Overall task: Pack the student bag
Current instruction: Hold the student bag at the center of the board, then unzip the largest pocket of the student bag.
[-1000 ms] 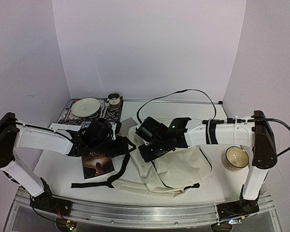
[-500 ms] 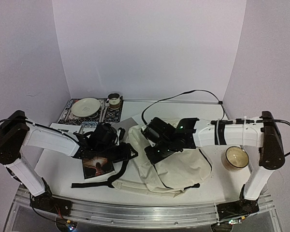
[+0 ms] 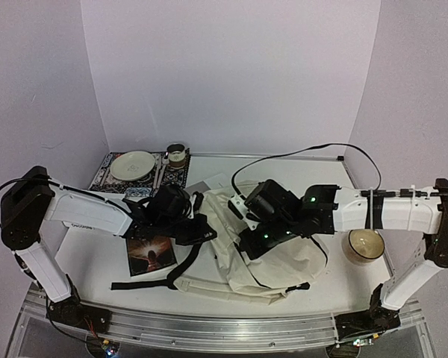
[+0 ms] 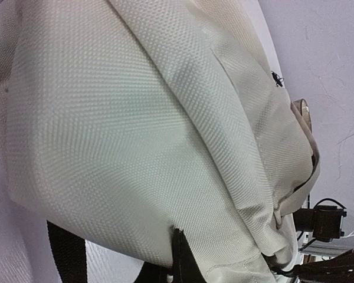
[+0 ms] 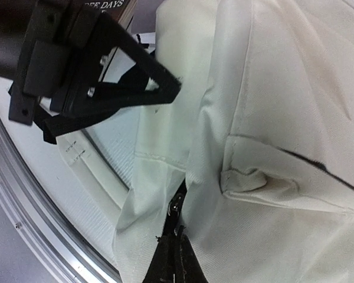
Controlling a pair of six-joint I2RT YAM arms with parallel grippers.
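Observation:
The student bag (image 3: 280, 261), cream fabric with black straps (image 3: 175, 270), lies mid-table with its top edge raised. My left gripper (image 3: 202, 228) is shut on the bag's left edge. In the left wrist view cream cloth (image 4: 135, 130) fills the frame, pinched at the dark fingertips (image 4: 180, 254). My right gripper (image 3: 248, 243) is shut on the bag's fabric near its middle. The right wrist view shows the right gripper (image 5: 176, 244) closed on a fold beside a metal zipper pull (image 5: 176, 206), with the left gripper's black frame (image 5: 94, 65) at upper left.
A dark-covered book (image 3: 151, 253) lies left of the bag. Papers (image 3: 97, 200) sit under the left arm. A plate (image 3: 132, 165) on a patterned mat and a cup (image 3: 176, 154) stand at the back left. A bowl (image 3: 366, 244) stands right of the bag.
Both grippers have closed on the bag. Both arms moved right and the bag's upper part was drawn right and lifted with them.

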